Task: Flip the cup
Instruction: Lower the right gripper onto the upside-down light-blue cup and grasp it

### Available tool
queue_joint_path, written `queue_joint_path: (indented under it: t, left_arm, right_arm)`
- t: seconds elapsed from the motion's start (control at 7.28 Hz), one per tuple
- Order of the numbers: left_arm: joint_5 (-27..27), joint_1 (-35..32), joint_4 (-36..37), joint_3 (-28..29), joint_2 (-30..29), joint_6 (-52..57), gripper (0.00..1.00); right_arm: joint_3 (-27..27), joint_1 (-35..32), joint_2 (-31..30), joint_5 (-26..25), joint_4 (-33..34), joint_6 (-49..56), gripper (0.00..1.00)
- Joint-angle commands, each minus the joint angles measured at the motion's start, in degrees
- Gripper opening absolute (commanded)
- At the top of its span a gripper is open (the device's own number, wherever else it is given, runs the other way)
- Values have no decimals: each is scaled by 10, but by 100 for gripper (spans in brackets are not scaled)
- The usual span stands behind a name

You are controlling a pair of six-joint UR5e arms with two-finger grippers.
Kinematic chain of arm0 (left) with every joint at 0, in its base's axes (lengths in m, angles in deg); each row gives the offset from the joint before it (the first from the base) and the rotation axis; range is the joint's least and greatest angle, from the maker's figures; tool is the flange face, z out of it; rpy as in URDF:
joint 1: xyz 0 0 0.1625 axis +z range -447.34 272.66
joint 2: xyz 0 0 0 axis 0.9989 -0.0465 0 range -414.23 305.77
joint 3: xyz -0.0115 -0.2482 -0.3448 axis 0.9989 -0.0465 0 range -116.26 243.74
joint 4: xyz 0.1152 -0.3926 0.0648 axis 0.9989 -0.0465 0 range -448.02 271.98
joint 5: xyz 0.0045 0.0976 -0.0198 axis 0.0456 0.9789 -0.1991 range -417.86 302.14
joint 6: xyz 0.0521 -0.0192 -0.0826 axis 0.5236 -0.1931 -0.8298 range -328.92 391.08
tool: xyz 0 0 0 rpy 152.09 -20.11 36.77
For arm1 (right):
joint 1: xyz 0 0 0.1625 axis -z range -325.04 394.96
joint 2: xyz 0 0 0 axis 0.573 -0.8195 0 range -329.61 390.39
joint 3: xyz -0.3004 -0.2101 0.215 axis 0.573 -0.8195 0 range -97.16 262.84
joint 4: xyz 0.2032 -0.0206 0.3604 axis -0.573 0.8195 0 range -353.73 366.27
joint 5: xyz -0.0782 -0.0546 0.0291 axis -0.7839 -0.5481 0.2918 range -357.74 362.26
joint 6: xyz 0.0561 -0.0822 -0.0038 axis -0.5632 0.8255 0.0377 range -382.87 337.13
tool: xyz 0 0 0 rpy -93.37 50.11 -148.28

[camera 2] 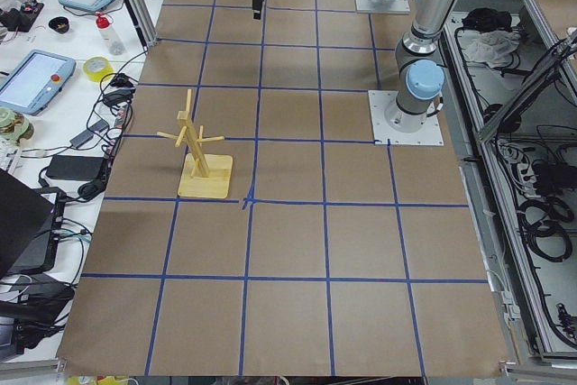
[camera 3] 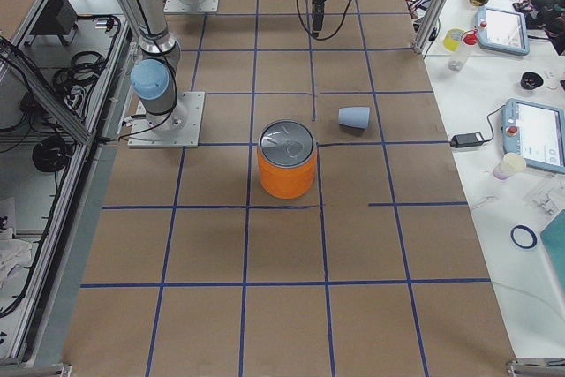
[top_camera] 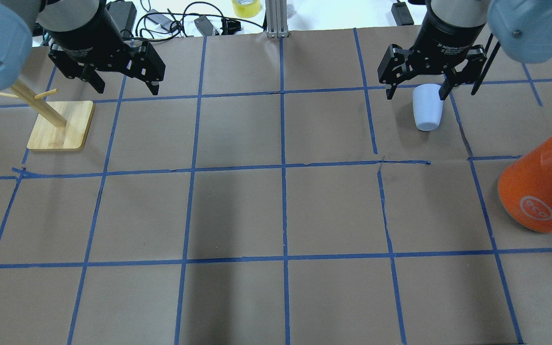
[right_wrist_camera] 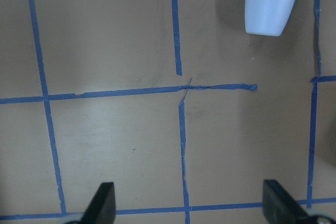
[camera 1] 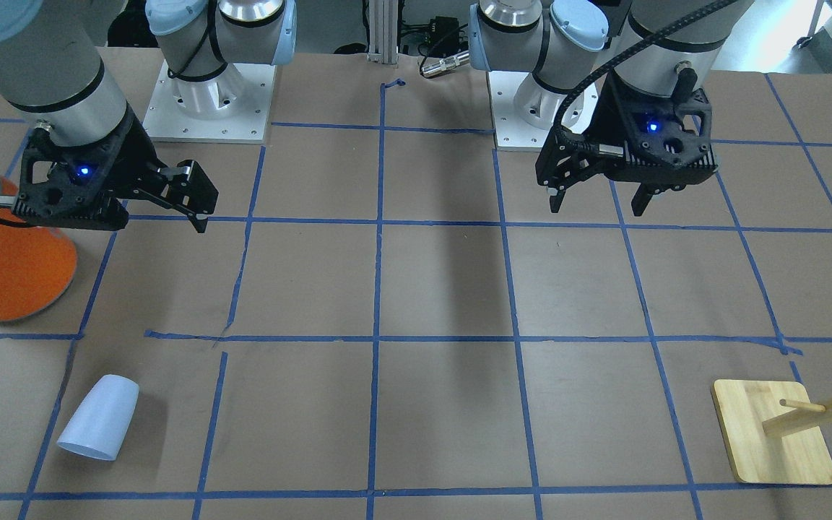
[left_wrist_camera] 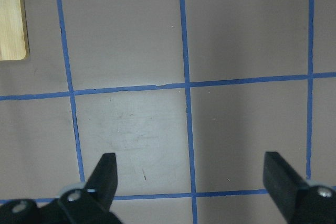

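- Your cup (camera 1: 100, 417) is lying on its side on the table (camera 1: 445, 289), lower left of the front view. Its wide end points toward the bottom-left corner.
- The right gripper (right_wrist_camera: 189, 195) has its jaws spread wide apart and isn't holding anything. In its wrist view the cup sits in the top right, clear of both jaws.
- Heads up: from overhead the cup looks framed by those jaws. The front view puts that gripper in the upper left, well apart from the cup. I'd guess it's just hanging above the table, but height is hard to judge here.
- The left gripper (left_wrist_camera: 191, 169) is spread wide too, over bare table. A corner of the stand (left_wrist_camera: 11, 19) shows in the upper left of its wrist view.
- The canister (camera 1: 8, 271) stands upright at the left edge of the front view, above the cup in the frame and apart from it.
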Motion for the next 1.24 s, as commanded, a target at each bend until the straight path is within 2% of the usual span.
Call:
queue_joint_path:
  t: [0.0,0.14,0.27,0.82,1.1]
  left_arm:
    - [1,0,0,0,0,1,100]
    - [1,0,0,0,0,2,100]
    - [1,0,0,0,0,2,100]
    - [0,0,0,0,0,1,100]
    - [1,0,0,0,0,1,100]
  right_arm:
    - [2,17,11,-6,17,11,100]
    - [1,45,27,-28,43,30,100]
    - [3,74,59,-27,95,33,100]
    - [18,77,179,-39,299,26,100]
    - [18,79,214,-43,331,24,100]
